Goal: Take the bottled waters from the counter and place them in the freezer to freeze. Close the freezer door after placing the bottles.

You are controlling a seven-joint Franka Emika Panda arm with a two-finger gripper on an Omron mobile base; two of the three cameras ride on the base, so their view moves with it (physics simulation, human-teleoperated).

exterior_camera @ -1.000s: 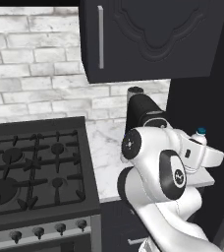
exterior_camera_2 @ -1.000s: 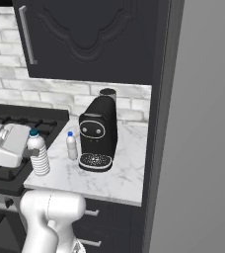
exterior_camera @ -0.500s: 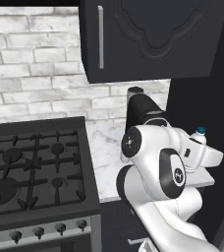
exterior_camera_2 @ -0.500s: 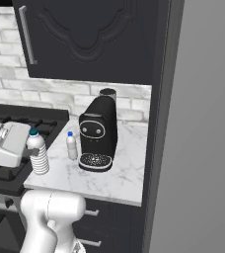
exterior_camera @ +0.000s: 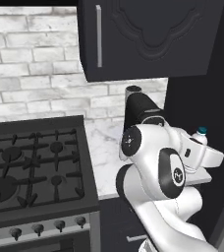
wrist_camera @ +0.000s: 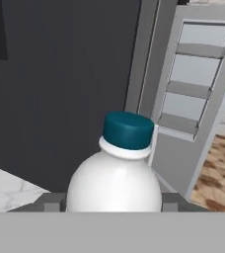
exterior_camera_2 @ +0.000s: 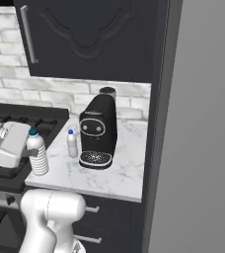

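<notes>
Bottles first. Ribbed clear bottle (exterior_camera_2: 37, 155) with dark teal cap stands upright at the front left part of the counter (exterior_camera_2: 127, 175), close to the front edge and next to the stove (exterior_camera: 33, 172). Contents cannot be judged; in the hand view its body (wrist_camera: 114, 183) reads opaque white below the teal cap. Second, smaller bottle (exterior_camera_2: 72, 144) with a blue cap stands upright farther back on the marble, just beside the left flank of the black coffee machine (exterior_camera_2: 98, 131). The two bottles are apart from each other. In the left base view the teal cap (exterior_camera: 201, 131) pokes up past the white hand housing.

Gripper (wrist_camera: 114, 205): dark fingers (wrist_camera: 48, 201) sit on either side of the ribbed bottle's body, flush against it left and right, so the claw is clamped on that bottle at mid-body. Bottle base appears to rest on the counter; lift-off cannot be confirmed.

Arm pose: white arm (exterior_camera: 158, 167) rises from the base, elbow bent, forearm reaching roughly level over the counter's front edge. Hand (exterior_camera_2: 8, 146) lies horizontal, approaching the bottle from the stove side.

Freezer (wrist_camera: 193, 99): beyond the bottle cap in the hand view, a grey panel with pale shelf-like bars, next to a dark cabinet side (wrist_camera: 60, 84). Dark upper cabinet (exterior_camera_2: 90, 39) hangs above the counter.
</notes>
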